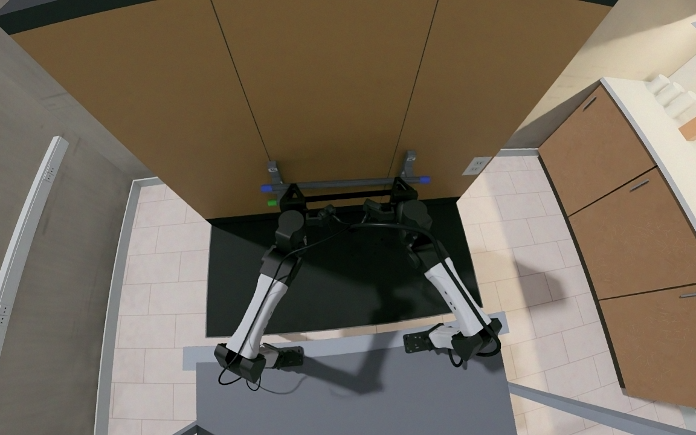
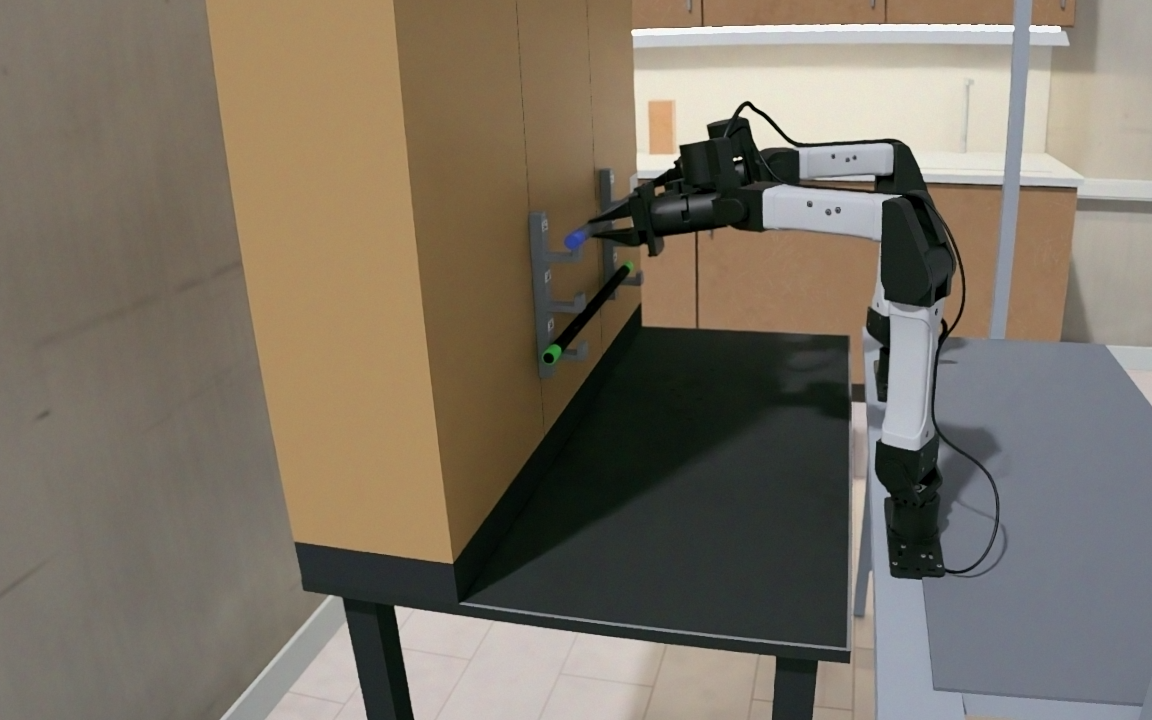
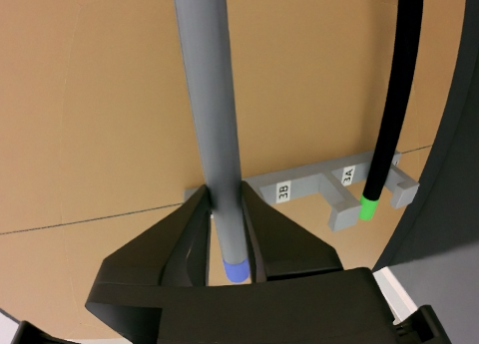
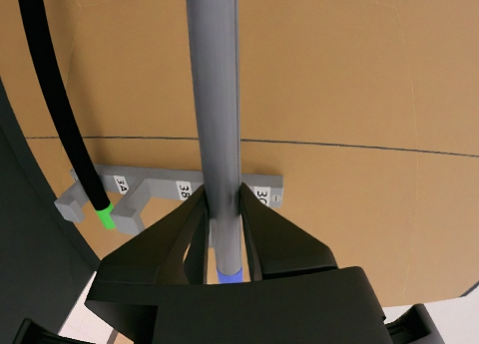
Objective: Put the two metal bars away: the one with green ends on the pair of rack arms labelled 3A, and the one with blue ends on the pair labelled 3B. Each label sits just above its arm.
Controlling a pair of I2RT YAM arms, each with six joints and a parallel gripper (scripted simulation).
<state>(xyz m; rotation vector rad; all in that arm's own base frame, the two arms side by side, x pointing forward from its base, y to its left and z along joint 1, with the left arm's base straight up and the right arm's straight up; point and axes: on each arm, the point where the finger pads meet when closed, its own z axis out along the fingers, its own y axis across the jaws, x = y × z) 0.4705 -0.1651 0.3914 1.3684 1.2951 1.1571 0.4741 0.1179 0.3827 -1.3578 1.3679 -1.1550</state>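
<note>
The bar with blue ends is grey and roughly level, held out in front of the racks near the height of the top arms. My left gripper is shut on it near its left end. My right gripper is shut on it near its right end. The black bar with green ends lies on the lowest arms, below label 3A. Label 3B has a bare arm below it.
The left rack and right rack are fixed to the brown wall panel. Label 3C is at the right rack's top. A black table top lies below the grippers.
</note>
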